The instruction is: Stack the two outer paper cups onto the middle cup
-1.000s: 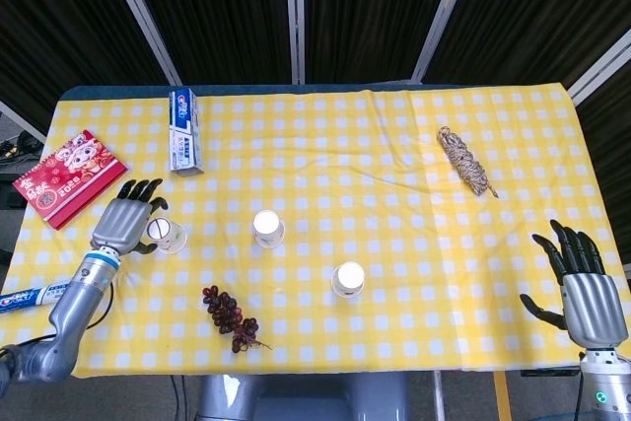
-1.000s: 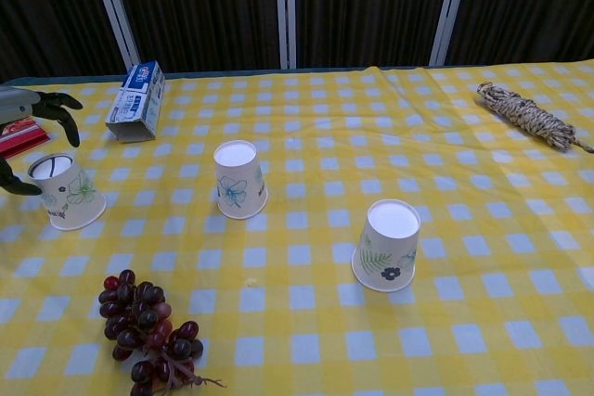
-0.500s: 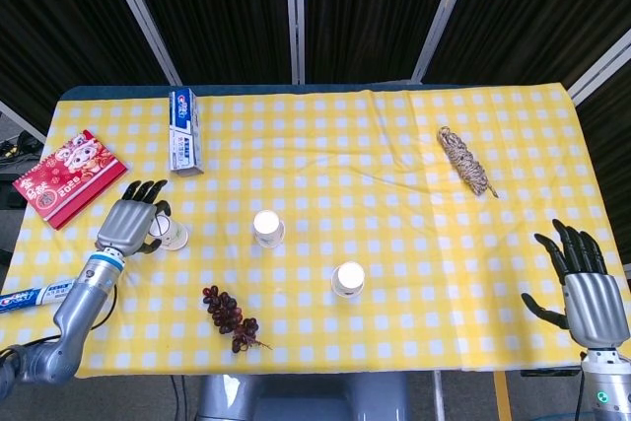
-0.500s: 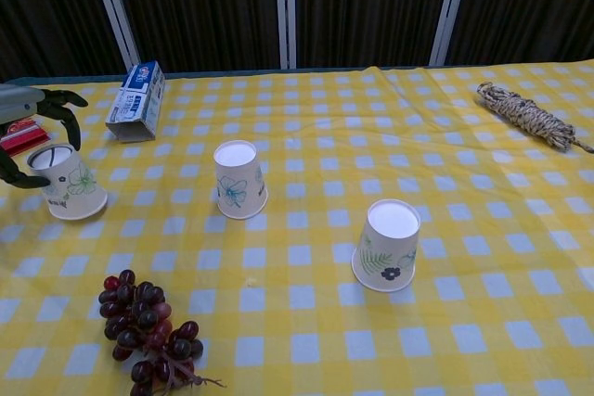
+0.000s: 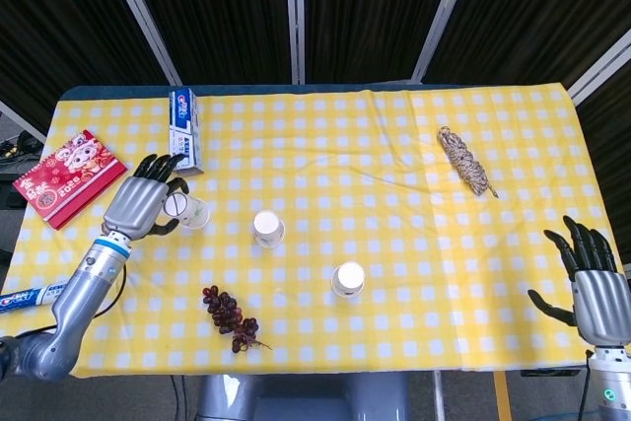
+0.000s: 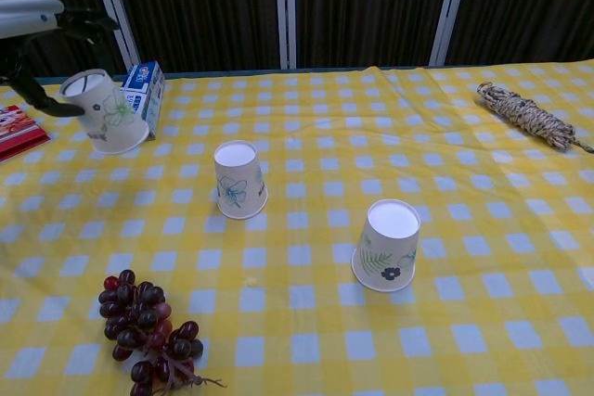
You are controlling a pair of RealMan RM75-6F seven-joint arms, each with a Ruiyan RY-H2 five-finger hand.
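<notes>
Three upside-down paper cups with flower prints are in view. My left hand [image 5: 146, 206] [image 6: 42, 30] holds the left cup [image 5: 187, 210] [image 6: 105, 112], lifted off the cloth and tilted. The middle cup [image 5: 267, 228] [image 6: 238, 179] stands upright on the yellow checked tablecloth [image 5: 375, 165], to the right of the held cup. The right cup [image 5: 347, 278] [image 6: 388, 245] stands nearer the front edge. My right hand [image 5: 593, 283] hovers with fingers spread at the table's front right corner, far from the cups; the chest view does not show it.
A grape bunch [image 5: 229, 318] [image 6: 148, 328] lies in front of the middle cup. A toothpaste box [image 5: 184, 130] [image 6: 136, 101] sits just behind the held cup. A red packet [image 5: 67, 176] lies at the left edge, a rope bundle [image 5: 464, 161] [image 6: 527, 114] at the back right.
My left hand has closed on the left cup, lifted it off the cloth and carried it up and to the right, toward the middle cup. The right hand has hardly moved.
</notes>
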